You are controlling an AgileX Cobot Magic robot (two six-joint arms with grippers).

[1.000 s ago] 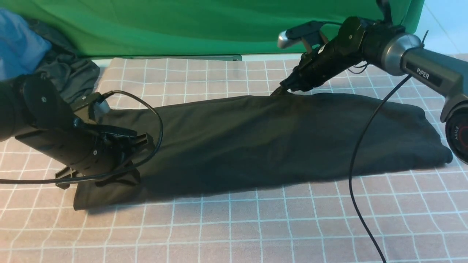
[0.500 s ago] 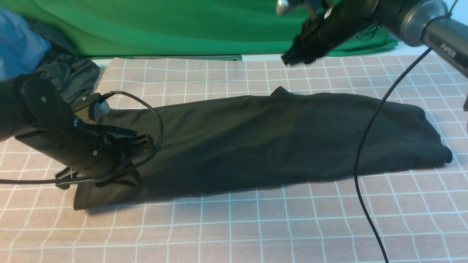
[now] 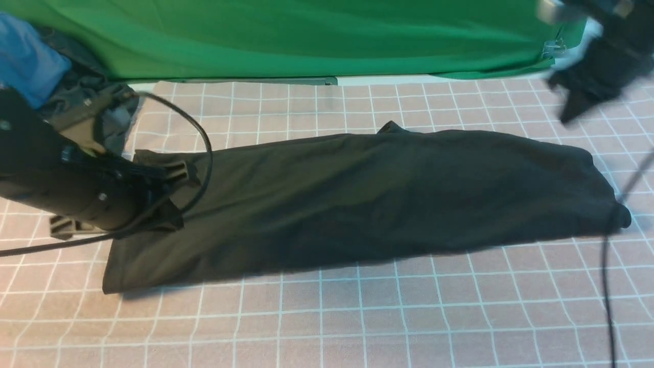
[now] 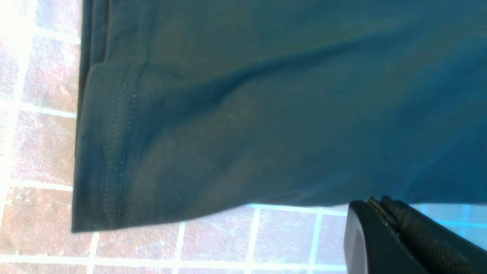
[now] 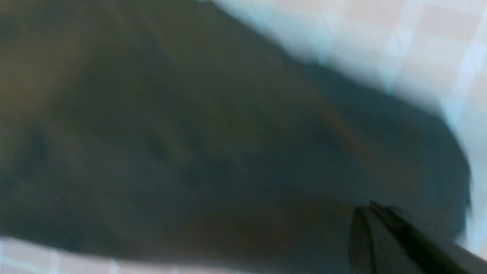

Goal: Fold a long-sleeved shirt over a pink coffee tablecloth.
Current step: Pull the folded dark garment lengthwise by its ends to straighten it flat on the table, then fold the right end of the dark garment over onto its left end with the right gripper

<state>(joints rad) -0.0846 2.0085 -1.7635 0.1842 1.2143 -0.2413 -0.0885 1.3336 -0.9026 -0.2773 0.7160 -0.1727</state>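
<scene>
The long-sleeved shirt (image 3: 383,194) lies folded into a long black band across the pink coffee tablecloth (image 3: 327,317), with a small peak of cloth on its far edge. My left gripper (image 3: 166,221) hovers over the shirt's left end, shut with nothing in it. The left wrist view shows its tips (image 4: 374,201) above the tablecloth (image 4: 217,243), at the shirt's near edge, well to the right of the stitched hem corner. My right gripper (image 3: 569,115) is blurred, up at the far right, off the shirt. Its jaws (image 5: 371,207) stand together and empty above the shirt (image 5: 190,133).
A green cloth (image 3: 306,36) hangs along the back. A blue garment (image 3: 25,56) and a dark grey one (image 3: 102,102) are heaped at the far left. One black cable (image 3: 202,133) loops from the left arm, another (image 3: 608,286) hangs at the right.
The right gripper left the shirt's far edge, rose and swung to the far right. The left gripper lifted off the shirt's left end. The shirt stayed put.
</scene>
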